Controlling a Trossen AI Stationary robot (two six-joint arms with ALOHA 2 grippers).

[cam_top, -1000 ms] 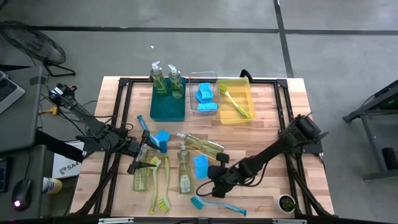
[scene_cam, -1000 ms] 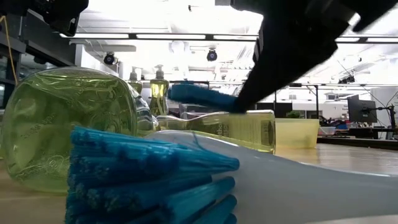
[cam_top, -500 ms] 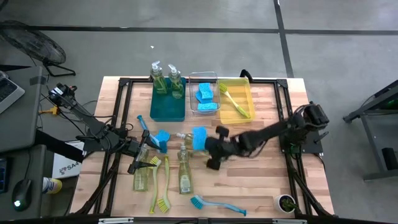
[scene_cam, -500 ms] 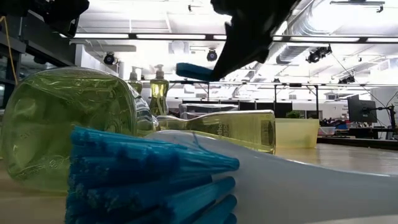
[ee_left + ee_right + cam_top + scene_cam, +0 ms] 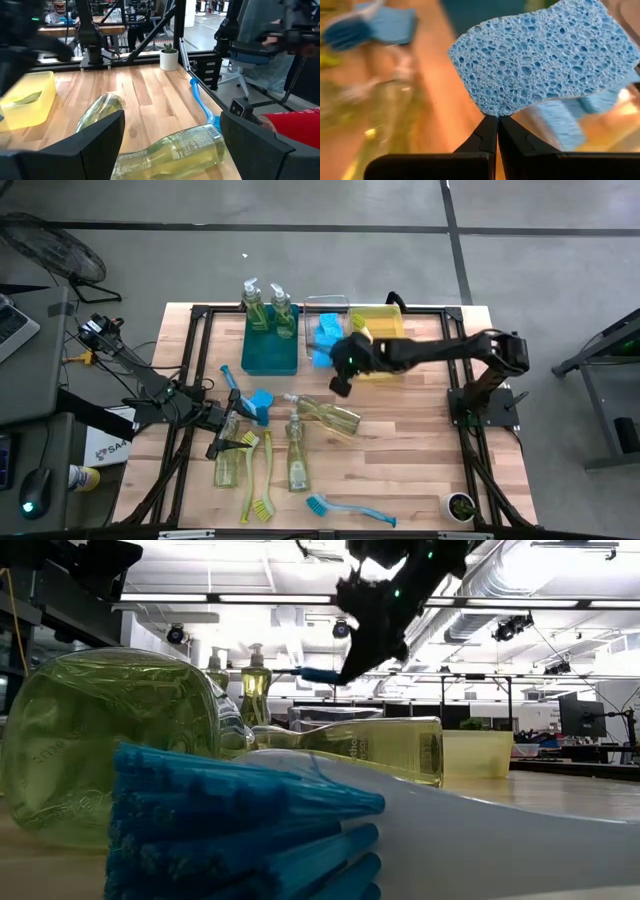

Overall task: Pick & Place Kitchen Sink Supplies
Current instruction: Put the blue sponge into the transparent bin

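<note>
My right gripper [image 5: 333,363] is shut on a small blue sponge [image 5: 320,357] in the air, just at the near edge of the clear bin [image 5: 328,308], which holds more blue sponges. Two pump bottles [image 5: 268,308] stand in the teal bin [image 5: 270,355]. A yellow-green brush lies in the yellow bin [image 5: 392,330]. Loose bottles [image 5: 325,413], brushes [image 5: 262,480] and another sponge [image 5: 262,402] lie on the table. My left gripper [image 5: 226,430] hovers open at the table's left, over a lying bottle [image 5: 170,152]. My right gripper pinches the sponge by a narrow bit of one edge [image 5: 492,109], only at the free ends of its two fingers. The fingers slant down from the table's right. The sponge sticks out beyond the fingertips, lifted clear of table and bins.
A blue brush [image 5: 345,508] lies at the near edge and fills the low view's foreground. Another blue brush [image 5: 232,385] lies beside my left gripper. A small potted plant [image 5: 460,505] stands at the near right corner. Bare wood shows at the table's right half.
My right gripper has swung from the table's near middle toward the far edge and risen, carrying the blue sponge, which is lifted clear and now hangs by the clear bin. The gripper has stayed shut and rolled somewhat.
</note>
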